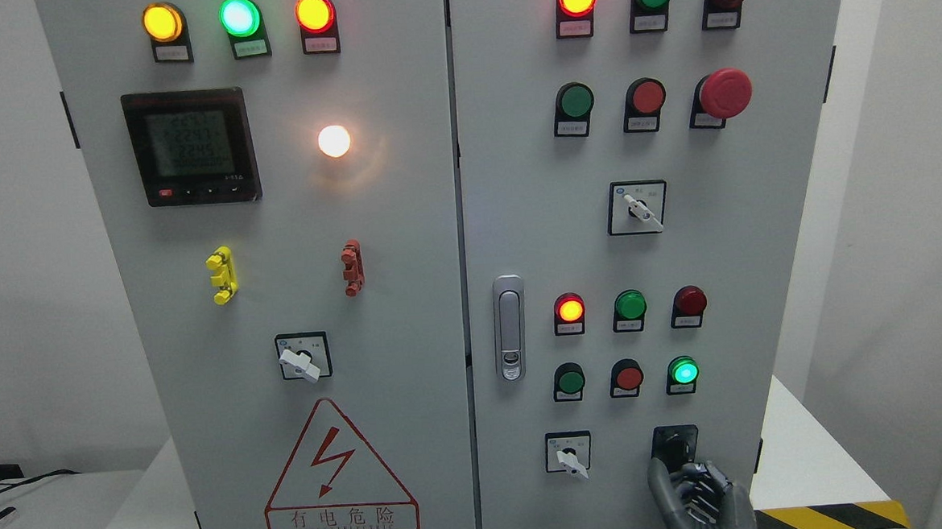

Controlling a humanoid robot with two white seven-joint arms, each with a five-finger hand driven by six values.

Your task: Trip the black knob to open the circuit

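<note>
White walls stand behind a big grey cabinet (404, 220) that sits on a white table with yellow and black stripes along its front edge. Closest to the camera, at the bottom right, the right hand (697, 498) comes up from below. Its dark fingers (661, 480) are curled up against the black knob (675, 447), most likely so the hand can turn it, but it is hard to tell if they really pinch it. That knob sits low on the right door, on a black square plate, just right of a white switch (570, 458). The hand hides most of the knob, so which way it points cannot be seen. No left hand shows. Higher up is a silver door handle (510, 327). Farther up are round lights, a red mushroom button (724, 92) and a dark meter screen (191, 146).
</note>
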